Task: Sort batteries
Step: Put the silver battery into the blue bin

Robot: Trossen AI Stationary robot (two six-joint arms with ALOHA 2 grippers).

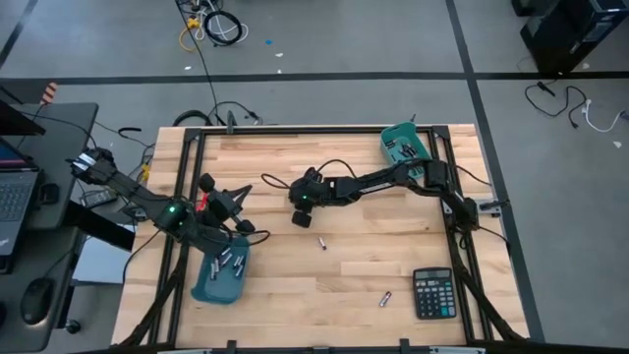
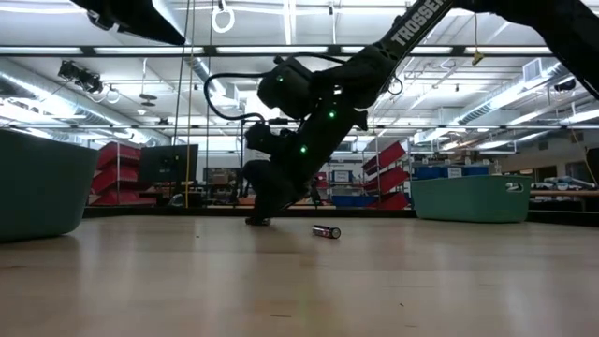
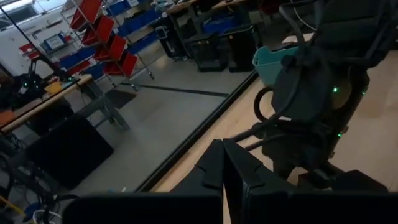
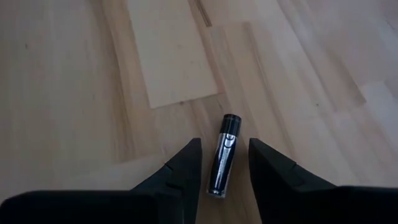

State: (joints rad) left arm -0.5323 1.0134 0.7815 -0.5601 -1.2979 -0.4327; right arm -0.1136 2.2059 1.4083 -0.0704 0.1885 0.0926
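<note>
Batteries lie scattered here: right tool point(image 4: 224, 165) is down at the worktop point(image 1: 344, 285) near its middle, fingers point(image 4: 186, 165) parted and straddling a black battery point(image 4: 223, 155) that lies flat on the wood between them, not yet pinched. Two more cells rest loose nearer the front, one point(image 1: 321, 243) just beside the arm, another point(image 1: 385, 298) near the calculator point(image 1: 433, 293). Left tool point(image 1: 222, 205) is held high behind the left teal bin point(image 1: 208, 285) holding several batteries, fingers pressed together. Far right, a second teal bin point(image 1: 390, 140) holds more.
</note>
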